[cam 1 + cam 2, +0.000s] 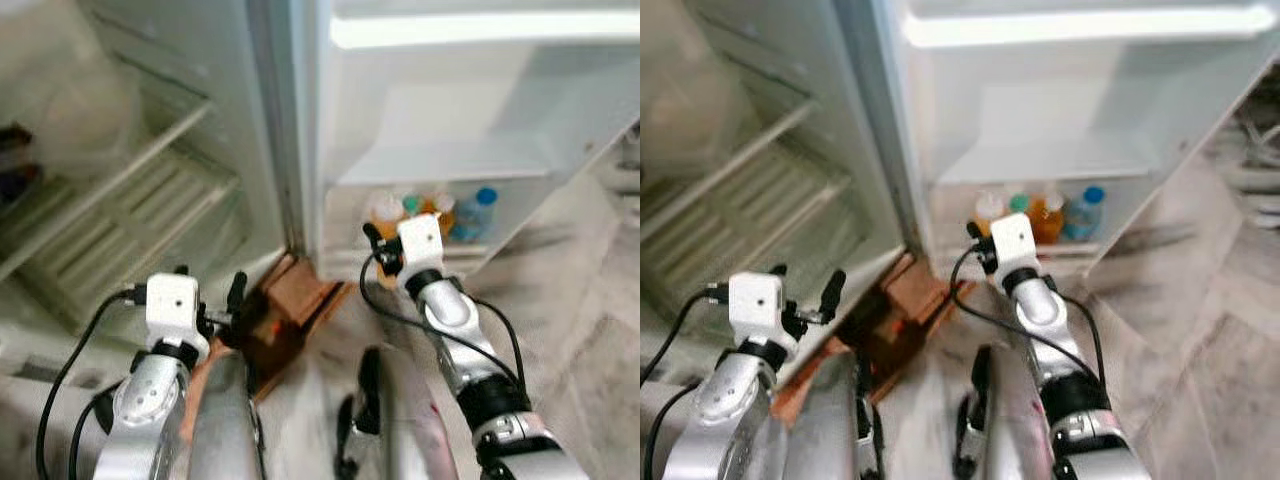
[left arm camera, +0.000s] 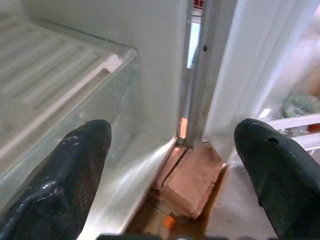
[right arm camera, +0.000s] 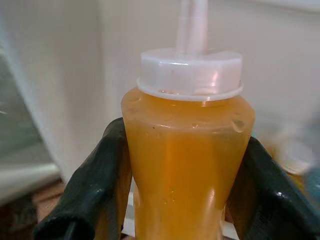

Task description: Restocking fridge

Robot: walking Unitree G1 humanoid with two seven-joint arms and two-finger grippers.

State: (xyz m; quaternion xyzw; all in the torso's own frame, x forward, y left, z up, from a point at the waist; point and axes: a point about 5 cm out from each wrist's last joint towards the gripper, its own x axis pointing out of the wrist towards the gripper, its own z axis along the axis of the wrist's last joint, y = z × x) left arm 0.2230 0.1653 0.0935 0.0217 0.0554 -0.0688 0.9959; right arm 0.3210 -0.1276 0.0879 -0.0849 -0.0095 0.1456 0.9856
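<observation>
Here the right hand (image 3: 187, 200) is clenched on an orange sauce bottle (image 3: 187, 165), one black finger pressed against each flank of its body. The bottle stands upright between the fingers, long axis vertical, its white cap (image 3: 191, 74) and thin nozzle pointing up; its lower part is cut off by the edge of the right wrist view. From the head, the right arm reaches forward to the low door shelf (image 1: 345, 225) of the open fridge door (image 1: 470, 110), and the white wrist block partly hides the held bottle there, so the bottle's exact spot over or in that shelf cannot be told.

The left hand (image 2: 175, 165) is released and holds nothing, its two fingers spread wide apart. It hovers low before the fridge's hinge side, aimed at the gap where the cabinet meets the door. Below that gap lies an open reddish-brown cardboard box on the floor, against the foot of the fridge.

Farther in, the door shelf carries several small bottles (image 1: 440, 215), among them one with a blue cap (image 1: 486, 196) and one with a green cap; they are blurred and partly hidden behind the right wrist. To the left, the fridge interior shows white ribbed shelves (image 1: 130, 215), with a pale, hazy bag-like shape above that is hard to make out
</observation>
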